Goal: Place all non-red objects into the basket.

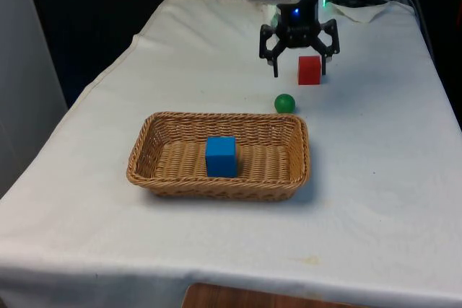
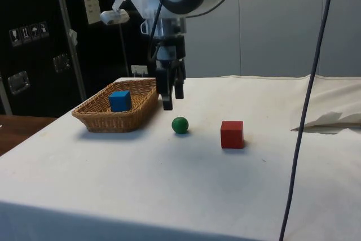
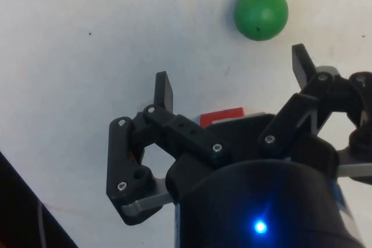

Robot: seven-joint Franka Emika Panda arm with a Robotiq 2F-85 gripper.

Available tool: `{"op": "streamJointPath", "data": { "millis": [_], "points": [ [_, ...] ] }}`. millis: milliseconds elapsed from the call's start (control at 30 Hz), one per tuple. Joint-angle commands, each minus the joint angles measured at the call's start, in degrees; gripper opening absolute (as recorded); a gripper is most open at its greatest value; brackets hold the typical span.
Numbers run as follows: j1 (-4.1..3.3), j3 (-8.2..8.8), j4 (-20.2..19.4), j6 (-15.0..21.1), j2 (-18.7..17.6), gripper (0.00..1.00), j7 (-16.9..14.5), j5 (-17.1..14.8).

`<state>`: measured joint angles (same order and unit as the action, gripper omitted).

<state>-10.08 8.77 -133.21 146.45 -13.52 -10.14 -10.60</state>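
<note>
So the gripper point(image 1: 299, 73) is hanging in the air above the desk point(image 1: 375, 200), toward the far end, with its jaws spread wide and nothing between them. In the wrist view you can see both fingers point(image 3: 164, 90) splayed apart over bare cloth, gripper point(image 3: 233, 79) empty.

The green ball point(image 1: 284, 103) sits on the cloth just past the basket's far rim, toward the front view's right corner of it. It's near the gripper but not under it; the side view has the ball point(image 2: 180, 125) sitting on the desk below and a bit to one side of the fingertips, gripper point(image 2: 171, 101) clearly off the surface. From the wrist the ball point(image 3: 261, 12) is out ahead of the fingers, not between them.

The red cube point(image 1: 309, 70) is farther back than the ball, right by the gripper in the front view. In the side view the cube point(image 2: 232, 134) is resting flat on the cloth, near the ball but apart from it. A sliver of red point(image 3: 221, 117) peeks out behind the gripper body in the wrist view.

The basket point(image 1: 148, 166) is in the middle of the desk, wicker, rectangular. The blue cube point(image 1: 220, 156) is inside it, about centre, upright. Side view shows the same: blue cube point(image 2: 119, 101) sitting in the basket point(image 2: 98, 120).
</note>
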Motion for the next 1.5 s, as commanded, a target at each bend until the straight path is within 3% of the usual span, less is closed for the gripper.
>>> {"op": "streamJointPath", "data": {
  "millis": [0,233,267,567,600,633,867,1467],
  "points": [
    [0.29,-0.57,-0.29,1.15,-0.23,1.00,-1.03,-1.66],
    [0.34,-0.52,-0.52,2.81,-1.43,1.00,-1.72,-2.41],
    [0.06,-0.06,-0.34,2.12,-1.49,1.00,-0.92,-1.38],
    [1.03,-0.06,-0.06,3.55,-2.98,1.00,-2.41,-1.95],
    [0.80,0.17,-0.23,3.09,-2.69,1.00,-1.89,-1.38],
    [1.15,-0.06,0.00,3.55,-3.15,1.00,-2.46,-1.89],
    [1.03,0.17,0.06,3.32,-3.72,1.00,-2.12,-1.38],
    [1.15,-0.29,0.17,7.45,-7.33,1.00,-2.29,-1.95]
  ]
}}
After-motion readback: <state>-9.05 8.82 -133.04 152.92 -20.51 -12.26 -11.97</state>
